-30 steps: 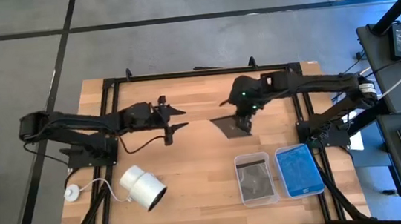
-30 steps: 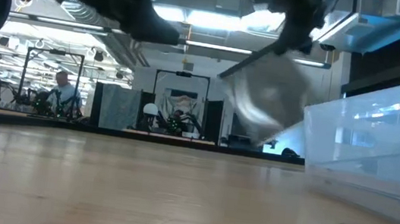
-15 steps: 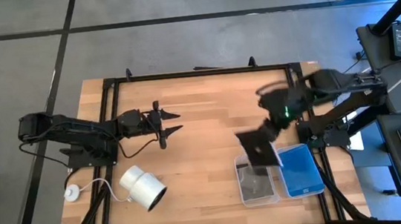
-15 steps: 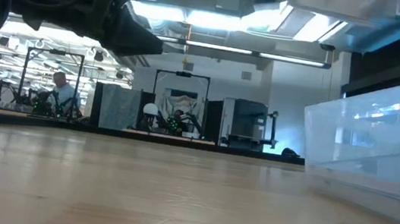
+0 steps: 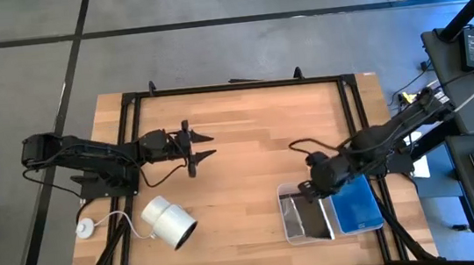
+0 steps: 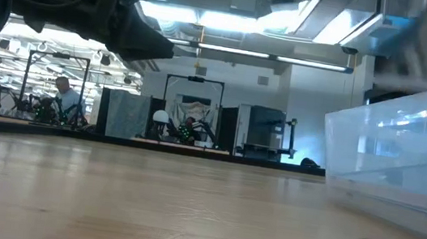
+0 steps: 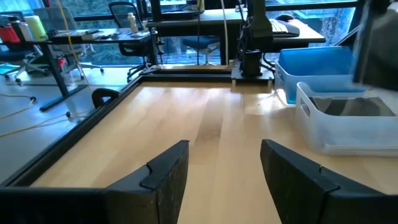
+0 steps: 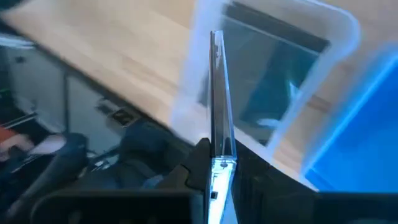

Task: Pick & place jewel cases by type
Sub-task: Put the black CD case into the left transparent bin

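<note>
My right gripper (image 5: 318,187) hovers over the clear tray (image 5: 293,232) at the table's near right, shut on a dark clear jewel case (image 8: 216,87) that shows edge-on in the right wrist view. A bright blue tray stands beside the clear one. My left gripper (image 5: 194,147) stands open and still over the table's left half, nothing between its fingers (image 7: 168,180). My right gripper pinches the jewel case by one edge (image 8: 214,163), a finger on each flat face. The fingers slant down from above, coming from the table's right. The case stands on edge and reaches out past the fingertips over the clear tray's opening (image 8: 273,93). Whether it touches the tray I cannot tell.
A white cylinder (image 5: 169,221) with a cord lies at the near left. The two trays (image 7: 348,118) stand side by side near the right edge. A black frame (image 5: 232,87) borders the table. Bare wood (image 5: 242,176) lies between the two arms.
My right gripper has swung from the table's far middle toward the near right, carrying the dark case over the clear tray. Its wrist has rolled, turning the case from flat to standing on edge. My left gripper drew back a little toward the left edge, then kept still.
</note>
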Controlling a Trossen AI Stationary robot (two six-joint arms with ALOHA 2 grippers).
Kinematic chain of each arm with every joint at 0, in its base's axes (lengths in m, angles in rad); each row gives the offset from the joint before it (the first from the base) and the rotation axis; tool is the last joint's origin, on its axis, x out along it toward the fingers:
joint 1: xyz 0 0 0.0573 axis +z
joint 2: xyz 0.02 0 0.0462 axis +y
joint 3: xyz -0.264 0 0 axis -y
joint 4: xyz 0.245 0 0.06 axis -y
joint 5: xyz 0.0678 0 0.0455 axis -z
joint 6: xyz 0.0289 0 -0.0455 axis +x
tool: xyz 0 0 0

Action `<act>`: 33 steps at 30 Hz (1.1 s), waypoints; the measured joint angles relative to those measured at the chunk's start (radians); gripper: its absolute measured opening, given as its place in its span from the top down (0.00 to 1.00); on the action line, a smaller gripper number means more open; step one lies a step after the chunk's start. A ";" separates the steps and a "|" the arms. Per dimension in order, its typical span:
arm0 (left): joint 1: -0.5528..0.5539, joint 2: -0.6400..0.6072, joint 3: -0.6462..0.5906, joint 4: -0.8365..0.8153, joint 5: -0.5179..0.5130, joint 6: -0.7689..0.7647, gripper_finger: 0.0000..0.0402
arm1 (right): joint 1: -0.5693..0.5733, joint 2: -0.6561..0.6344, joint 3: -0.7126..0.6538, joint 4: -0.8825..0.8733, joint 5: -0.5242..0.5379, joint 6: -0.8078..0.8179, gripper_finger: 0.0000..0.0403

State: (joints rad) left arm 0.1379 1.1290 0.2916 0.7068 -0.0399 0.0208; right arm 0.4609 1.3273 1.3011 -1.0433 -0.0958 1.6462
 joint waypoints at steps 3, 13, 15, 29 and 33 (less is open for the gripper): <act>0.000 0.000 0.000 -0.001 0.016 0.000 0.51 | 0.006 0.000 -0.077 0.022 -0.011 0.022 0.89; 0.000 0.000 0.000 -0.013 0.018 -0.011 0.51 | 0.005 -0.002 -0.205 0.199 0.035 -0.005 0.86; 0.000 0.000 0.000 -0.017 0.018 -0.011 0.51 | 0.005 -0.002 -0.220 0.199 0.035 -0.005 0.85; 0.000 0.001 0.000 -0.031 0.016 -0.019 0.51 | 0.000 -0.001 -0.244 0.120 0.041 -0.085 0.76; 0.000 0.005 0.000 -0.032 0.016 -0.035 0.51 | 0.000 -0.001 -0.244 0.075 0.042 -0.098 0.63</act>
State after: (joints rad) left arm 0.1379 1.1337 0.2913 0.6746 -0.0242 -0.0141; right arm 0.4606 1.3262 1.0573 -0.9686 -0.0535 1.5480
